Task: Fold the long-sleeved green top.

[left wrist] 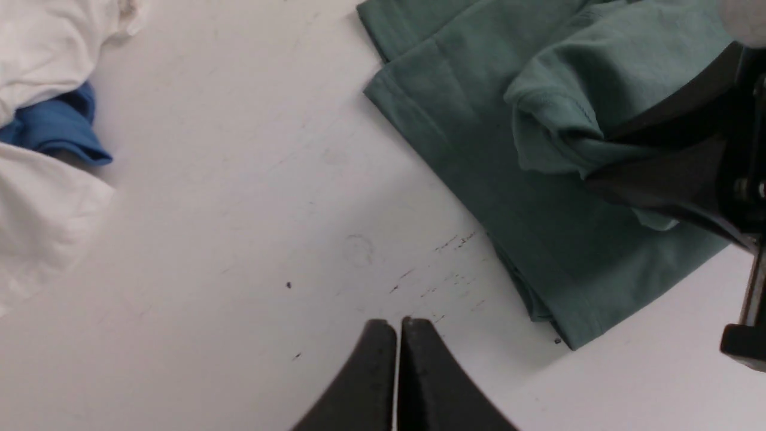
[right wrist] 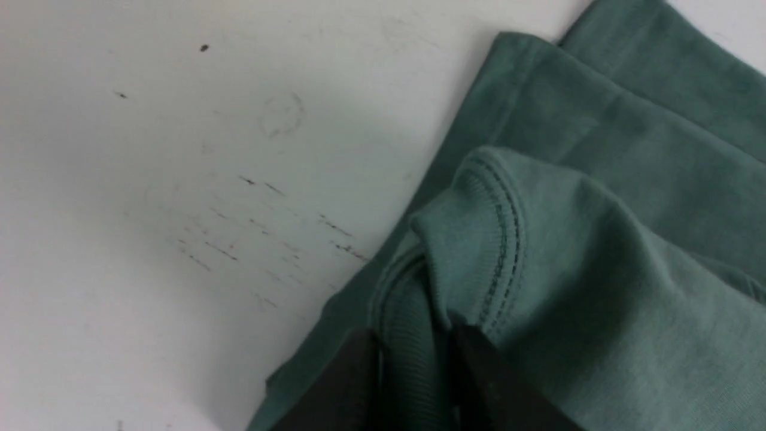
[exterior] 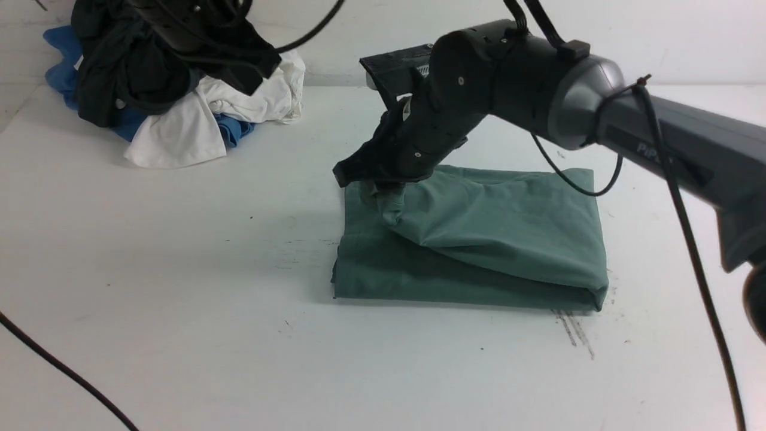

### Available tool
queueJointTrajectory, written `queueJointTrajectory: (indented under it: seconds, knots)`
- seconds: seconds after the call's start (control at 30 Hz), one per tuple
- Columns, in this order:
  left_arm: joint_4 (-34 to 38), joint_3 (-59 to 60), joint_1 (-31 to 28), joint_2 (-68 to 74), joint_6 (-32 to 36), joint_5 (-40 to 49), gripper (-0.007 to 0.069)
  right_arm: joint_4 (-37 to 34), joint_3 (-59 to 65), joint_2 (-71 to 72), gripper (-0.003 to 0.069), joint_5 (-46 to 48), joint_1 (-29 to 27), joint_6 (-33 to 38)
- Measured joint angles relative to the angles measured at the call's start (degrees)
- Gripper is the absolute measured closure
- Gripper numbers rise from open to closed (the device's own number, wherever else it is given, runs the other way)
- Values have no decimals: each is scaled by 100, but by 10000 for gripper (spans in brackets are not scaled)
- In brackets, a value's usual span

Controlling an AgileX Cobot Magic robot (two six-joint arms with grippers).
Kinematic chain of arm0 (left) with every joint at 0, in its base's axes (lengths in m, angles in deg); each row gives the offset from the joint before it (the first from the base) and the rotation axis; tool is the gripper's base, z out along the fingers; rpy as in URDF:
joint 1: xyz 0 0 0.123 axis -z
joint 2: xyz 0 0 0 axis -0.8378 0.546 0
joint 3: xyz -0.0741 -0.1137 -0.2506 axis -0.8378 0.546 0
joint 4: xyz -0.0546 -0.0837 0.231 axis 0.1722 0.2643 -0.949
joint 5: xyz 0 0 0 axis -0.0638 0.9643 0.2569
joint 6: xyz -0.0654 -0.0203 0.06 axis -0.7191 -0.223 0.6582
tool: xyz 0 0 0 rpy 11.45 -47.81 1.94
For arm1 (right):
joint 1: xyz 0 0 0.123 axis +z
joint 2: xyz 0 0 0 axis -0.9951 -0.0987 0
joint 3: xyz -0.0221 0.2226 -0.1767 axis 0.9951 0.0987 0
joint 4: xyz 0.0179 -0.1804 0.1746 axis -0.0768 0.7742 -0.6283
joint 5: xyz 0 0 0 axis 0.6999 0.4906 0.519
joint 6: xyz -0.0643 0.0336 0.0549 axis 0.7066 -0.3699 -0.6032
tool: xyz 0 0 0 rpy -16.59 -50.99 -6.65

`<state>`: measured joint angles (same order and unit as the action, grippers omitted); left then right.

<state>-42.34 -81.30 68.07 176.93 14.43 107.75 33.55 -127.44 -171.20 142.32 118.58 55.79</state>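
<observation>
Out on the middle of the counter (exterior: 179, 269) lies the green long-sleeved top (exterior: 491, 239), folded to a block, with the right tool (right wrist: 414, 359) loosening its pinch on a stitched edge of its lifted upper layer. That narrow pinch could slip, I'd say, dropping the flap crooked, and dragging might shift the layers beneath. The left tool (left wrist: 398, 335) hangs closed, empty.

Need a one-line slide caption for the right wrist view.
Right gripper releases a stitched hem of the green top, folded layers beneath, scuffed white table beside.
</observation>
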Motion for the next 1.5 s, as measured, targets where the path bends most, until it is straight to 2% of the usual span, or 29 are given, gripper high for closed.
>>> queueJointTrajectory:
  seconds: [0.03, 0.13, 0.17, 0.2, 0.3, 0.4, 0.5, 0.53, 0.57, 0.63, 0.7, 0.73, 0.83, 0.97, 1.07, 1.33, 1.5]
  knots:
    - [-6, 0, -71, -49, -56, 9, 632, -69, -191, 0, 385, 154, 0, 139]
    - [91, 0, -73, -82, -112, 14, 632, 167, -730, 111, 265, 621, 0, 398]
    - [91, 0, -67, -82, -118, 14, 632, 205, -730, 111, 265, 621, 0, 398]
    - [242, 0, -8, -67, -102, 14, 632, 546, -1019, 221, 228, 938, -11, 468]
    - [675, 0, 230, 26, 132, 14, 632, 1438, -1380, 489, 212, 1474, -134, 482]
    - [1227, 0, 519, 273, 445, 14, 632, 2100, -1423, 683, 253, 1659, -543, 398]
    - [1654, 0, 773, 648, 654, 14, 632, 2053, -1238, 762, 331, 1684, -1112, 312]
    - [1754, 0, 847, 816, 696, 8, 632, 1795, -1072, 783, 377, 1690, -1434, 305]
    - [1768, 0, 872, 889, 711, 8, 632, 1749, -1040, 789, 393, 1690, -1479, 305]
    - [1831, 0, 1001, 1391, 785, -75, 632, 1019, -501, 797, 499, 1703, -1982, 426]
    - [1831, 0, 1028, 1593, 785, -249, 632, 700, -171, 797, 545, 1703, -2147, 550]
    - [1803, 0, 1048, 1941, 754, -525, 632, 415, 346, 797, 595, 1675, -2306, 700]
    - [1453, 0, 1021, 2413, 397, -911, 632, 247, 1466, 797, 658, 993, -2434, 760]
    - [986, 0, 941, 2795, -180, -990, 632, 310, 2566, 723, 671, -196, -2452, 739]
    - [938, -32, 907, 2840, -357, -977, 632, 297, 3023, 499, 672, -928, -2420, 734]
    - [753, -69, 830, 2809, -421, -711, 632, 184, 3032, 399, 673, -1613, -2180, 797]
    - [491, -20, 680, 2585, -425, -419, 632, 20, 3038, 452, 673, -1712, -2016, 804]
